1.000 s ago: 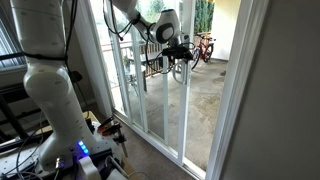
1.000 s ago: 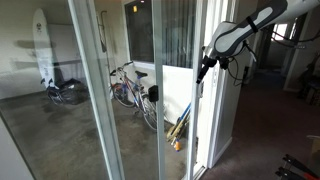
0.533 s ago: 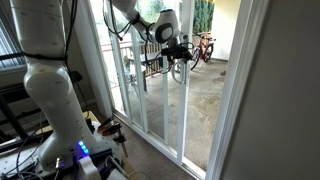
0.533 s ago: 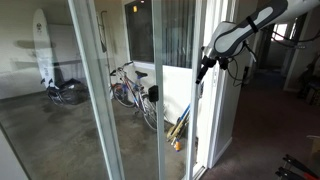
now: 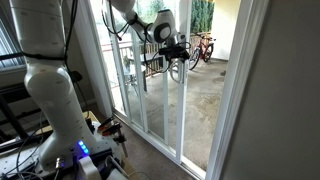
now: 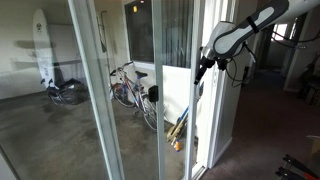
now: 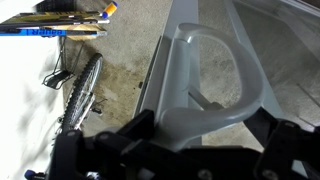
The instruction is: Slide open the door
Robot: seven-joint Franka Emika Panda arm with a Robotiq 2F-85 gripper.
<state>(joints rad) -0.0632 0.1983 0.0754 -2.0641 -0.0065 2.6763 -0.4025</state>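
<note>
The door (image 5: 184,105) stands upright in its track, a tall glass panel in a thin white frame. It lies at the far end of the arm's reach in both exterior views (image 6: 198,125). The gripper (image 5: 174,48) is up at the door's upright, well above the floor, with the arm stretched out to it from the room side (image 6: 203,68).

In the wrist view the grey loop handle (image 7: 246,78) fills the picture. Its long axis runs along the upright, so it is vertical in the scene like the door. One end of the loop passes between the dark fingers (image 7: 85,152), one to each side of it. They are open, not clamped on the handle but only bracketing it. Beyond the handle, a bicycle wheel (image 7: 80,92) stands on the concrete outside.

The coming move turns on this: the handle already sits inside the gripper (image 7: 195,140), so no further approach is needed. The push should go sideways, across the handle's long axis and parallel to the glass, along the track. A pull toward the room would only strain the frame.
</note>
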